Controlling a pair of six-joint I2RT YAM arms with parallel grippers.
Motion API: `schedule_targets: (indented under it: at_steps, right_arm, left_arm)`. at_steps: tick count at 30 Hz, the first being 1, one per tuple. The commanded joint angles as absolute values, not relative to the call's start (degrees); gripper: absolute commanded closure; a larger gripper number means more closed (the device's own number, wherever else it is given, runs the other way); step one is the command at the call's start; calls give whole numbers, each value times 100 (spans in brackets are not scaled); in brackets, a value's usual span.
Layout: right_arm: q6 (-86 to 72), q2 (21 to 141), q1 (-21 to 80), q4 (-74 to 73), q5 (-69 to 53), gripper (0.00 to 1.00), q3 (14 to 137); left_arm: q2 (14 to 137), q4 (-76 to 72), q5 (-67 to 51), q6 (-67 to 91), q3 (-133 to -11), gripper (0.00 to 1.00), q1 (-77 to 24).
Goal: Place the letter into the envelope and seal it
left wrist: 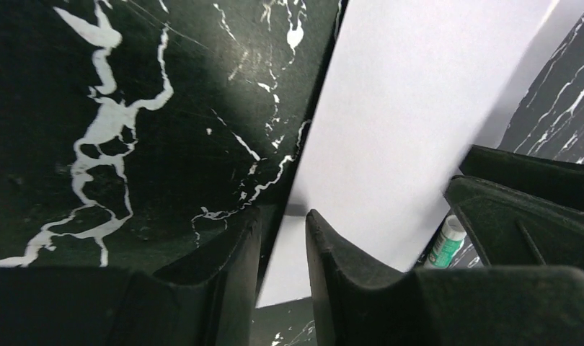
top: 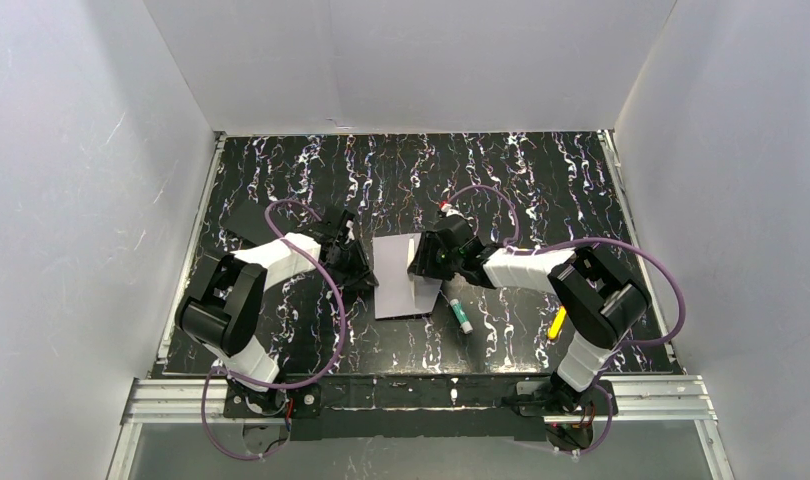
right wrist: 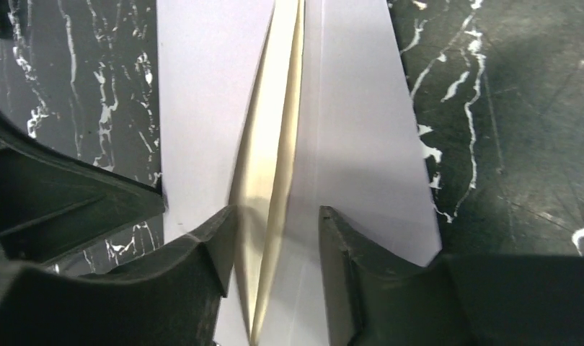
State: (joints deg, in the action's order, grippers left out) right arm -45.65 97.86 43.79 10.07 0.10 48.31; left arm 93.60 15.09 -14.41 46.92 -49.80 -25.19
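A black marble-patterned table [top: 541, 190] with white veins sits inside plain white walls [top: 431, 60]. Left of centre, the left gripper [left wrist: 283, 216] points down at the left edge of the envelope [top: 396, 290], its fingers a narrow gap apart and clamping nothing. The envelope is open, smooth, pale lavender paper lying mid-table. The cream letter [right wrist: 271, 166] stands bowed on edge between two lavender panels. The right gripper [right wrist: 275, 216] brackets it, but I cannot tell whether it pinches. Near and right lie a green-and-white tube [top: 461, 316] and a small yellow object [top: 557, 322].
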Motion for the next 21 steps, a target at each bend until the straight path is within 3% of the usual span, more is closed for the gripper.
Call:
schedule_targets:
  at_steps: [1,4,5,13,21]
  right_arm:
    - [-4216,9655,4370,352,342,56,5148]
    - [-4162,9608,4371,350,345,77,5219]
    - [-4139,9582,4374,325,371,78,5239]
    - [-4155,9574,4362,423,535,62,5253]
    - [-4411,10014,4299,695,305,61,5431]
  left_arm:
    - [9356,1970,-1040,4427,-5218,73,-2470]
    - [9410,2002,-1037,4403,-5321,78,-2429]
    - [9427,2004,-1039,4394,-5352,78,-2422]
    - [9617,2028,-850,4262,-5801,75,-2322]
    - [10249,2435,-640,4081,-6382,67,-2304]
